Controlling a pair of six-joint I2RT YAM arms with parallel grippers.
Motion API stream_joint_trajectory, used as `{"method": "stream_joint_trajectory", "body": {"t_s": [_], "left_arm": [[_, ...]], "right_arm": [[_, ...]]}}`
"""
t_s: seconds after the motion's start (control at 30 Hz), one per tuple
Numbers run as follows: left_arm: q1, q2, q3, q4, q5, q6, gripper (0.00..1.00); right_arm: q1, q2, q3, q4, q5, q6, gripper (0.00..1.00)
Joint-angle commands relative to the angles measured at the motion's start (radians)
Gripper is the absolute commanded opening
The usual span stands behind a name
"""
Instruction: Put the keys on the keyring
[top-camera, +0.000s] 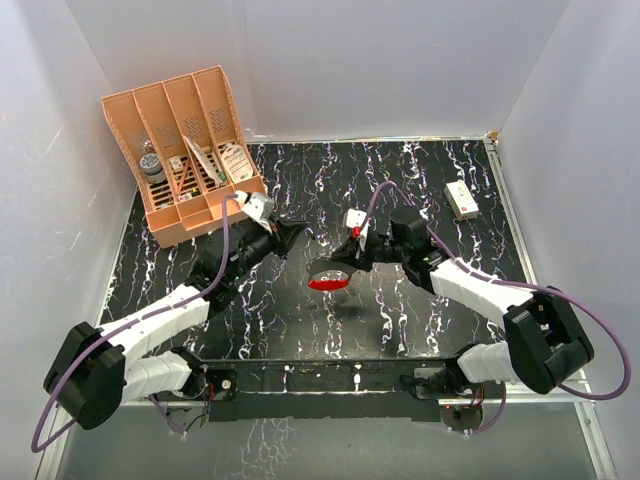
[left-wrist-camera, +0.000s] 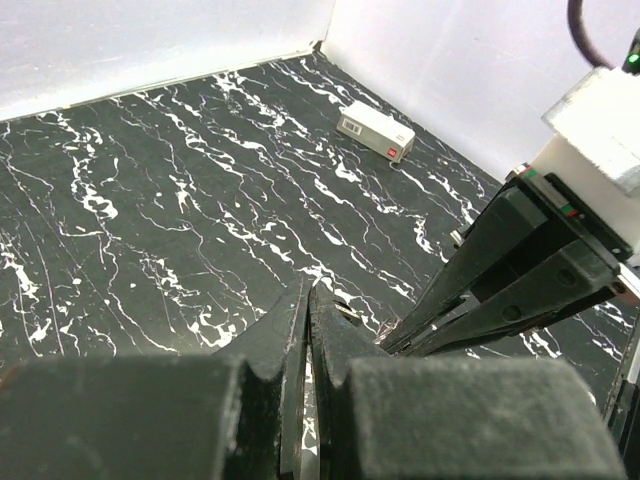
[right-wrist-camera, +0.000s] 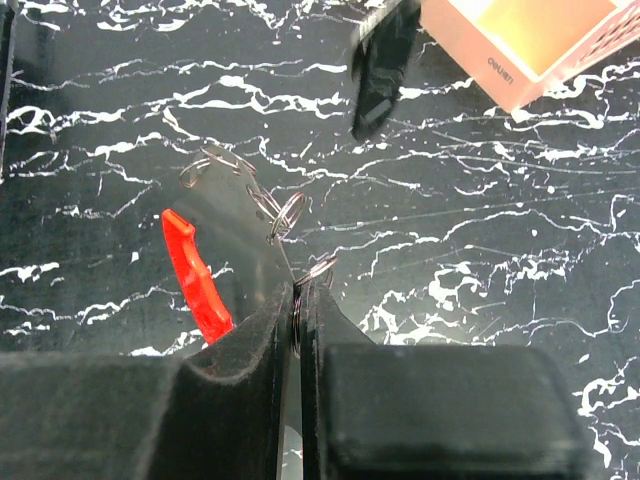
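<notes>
Right gripper (right-wrist-camera: 298, 290) pinches a wire ring (right-wrist-camera: 321, 266) beside the keyring (right-wrist-camera: 195, 270) at frame centre, left gripper (left-wrist-camera: 309, 298) pressed together nearby; the thin wire could slip if twisted.

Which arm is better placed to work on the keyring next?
Right. The right gripper, shut, sits at a small metal ring beside the keyring; the left gripper, also shut, hangs farther off, near the orange organizer.

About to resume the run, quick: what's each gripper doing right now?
Left gripper: closed, holding a small key.
Right gripper: closed, apparently pinching a small metal ring chained to the keyring.
</notes>
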Motion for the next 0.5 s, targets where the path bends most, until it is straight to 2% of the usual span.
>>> {"method": "stream_joint_trajectory", "body": {"t_s": [0.0,0.47], "left_arm": [[-0.003,0.023,0.056,-0.041,0.039,0.049,0.0],[-0.002,0.065,0.069,-0.075,0.043,0.073,0.0]], "right_arm": [[0.041,0.003,0.086,0.017,0.063,0.028,0.0],[0.093,0.036,0.145,-0.001,0.141,0.082,0.0]]}}
